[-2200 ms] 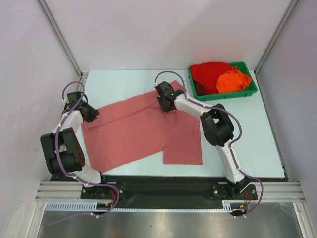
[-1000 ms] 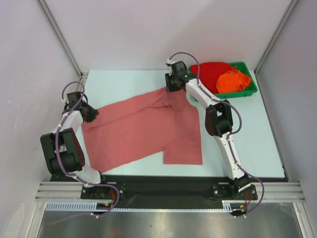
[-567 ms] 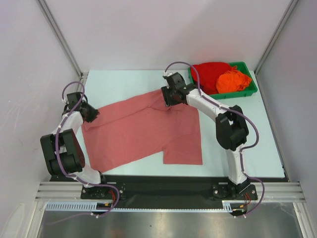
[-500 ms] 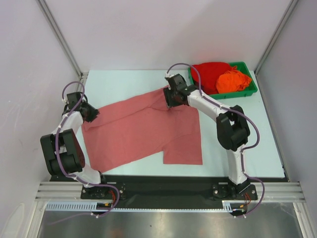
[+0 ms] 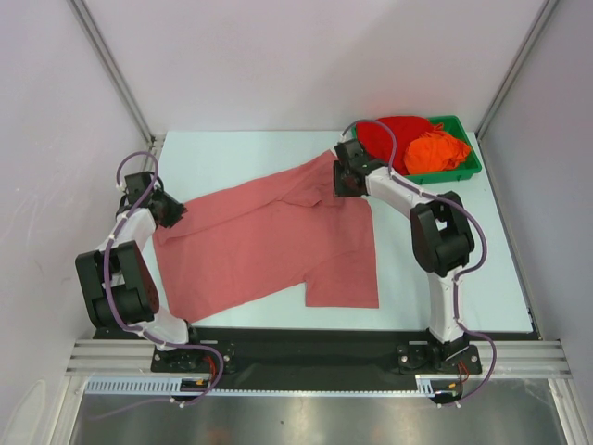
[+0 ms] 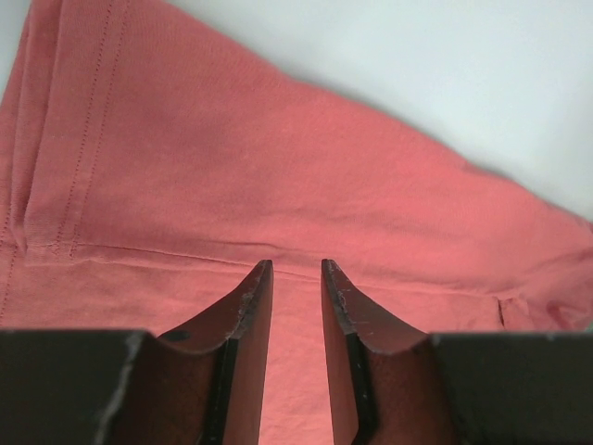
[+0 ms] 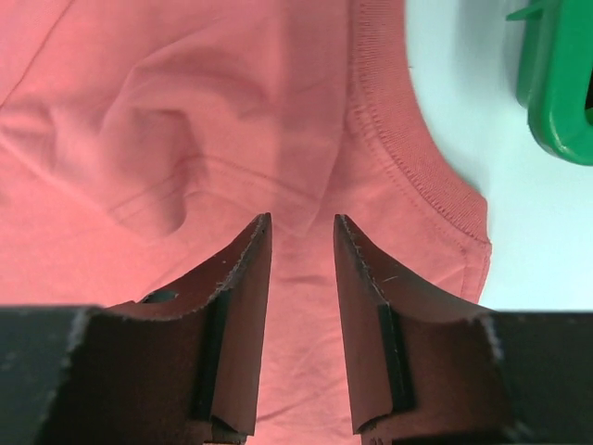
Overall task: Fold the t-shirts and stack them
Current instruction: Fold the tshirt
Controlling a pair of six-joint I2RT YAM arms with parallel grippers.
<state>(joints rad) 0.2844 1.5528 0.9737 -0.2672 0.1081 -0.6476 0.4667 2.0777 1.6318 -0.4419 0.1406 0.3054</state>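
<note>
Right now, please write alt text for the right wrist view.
A salmon t-shirt fills the view, ribbed edge at right. The right gripper points at it, jaws slightly apart; a green tray corner shows top right.

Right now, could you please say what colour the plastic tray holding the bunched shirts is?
The plastic tray is green, clearest in the top external view.
</note>
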